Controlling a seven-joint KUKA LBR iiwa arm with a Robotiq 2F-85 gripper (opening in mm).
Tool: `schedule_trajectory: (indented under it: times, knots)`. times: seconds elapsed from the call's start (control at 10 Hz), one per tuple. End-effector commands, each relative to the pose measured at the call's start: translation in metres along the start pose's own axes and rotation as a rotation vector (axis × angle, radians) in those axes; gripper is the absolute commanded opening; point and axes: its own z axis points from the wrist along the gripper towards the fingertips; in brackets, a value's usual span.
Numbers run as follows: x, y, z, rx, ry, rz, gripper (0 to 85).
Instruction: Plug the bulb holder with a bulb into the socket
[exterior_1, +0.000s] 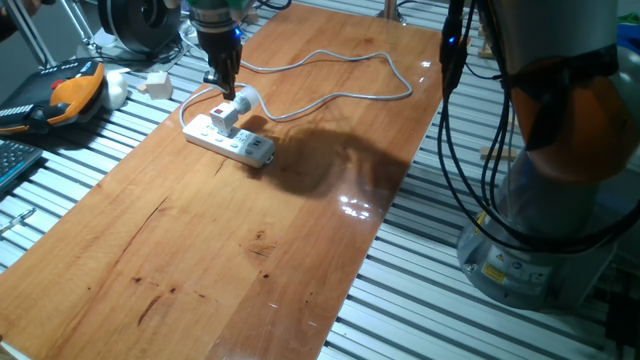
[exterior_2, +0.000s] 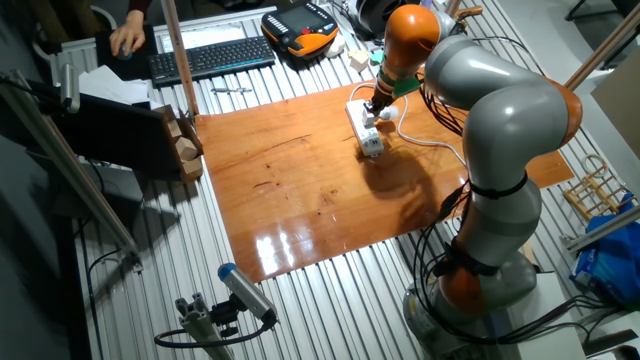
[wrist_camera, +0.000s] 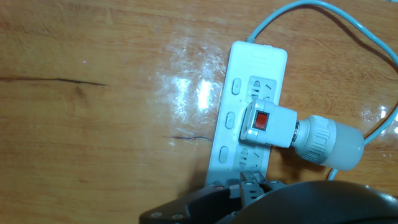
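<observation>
The socket (exterior_1: 256, 150) (exterior_2: 373, 144) (wrist_camera: 239, 68) is a long white strip lying flat on the wooden board, its grey cable (exterior_1: 350, 55) (wrist_camera: 336, 18) looping away behind it. The bulb holder with a bulb (exterior_1: 228, 118) (exterior_2: 368, 122) (wrist_camera: 267, 124) sits on the strip's outlet face. A red switch shows on its top, and the round bulb sticks out over the strip's side. My gripper (exterior_1: 224, 90) (exterior_2: 372, 108) (wrist_camera: 254, 183) hangs just above the holder. Its fingers are together and grip nothing.
An orange teach pendant (exterior_1: 70, 90) (exterior_2: 300, 25) and a small white block (exterior_1: 155, 82) lie on the slatted metal table beyond the board. A keyboard (exterior_2: 210, 55) lies at the far side. The arm's base (exterior_1: 540, 230) stands beside the board's long edge.
</observation>
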Motion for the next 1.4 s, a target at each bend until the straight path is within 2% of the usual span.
schedule_trajectory:
  times: [0.0, 0.8, 1.3]
  knots:
    - [0.0, -0.0006, 0.0005, 0.0, -0.001, 0.001, 0.0]
    - [-0.0001, -0.0009, 0.0012, -0.011, -0.008, 0.012, 0.0]
    - [-0.0002, -0.0008, 0.0015, -0.008, -0.015, 0.015, 0.0]
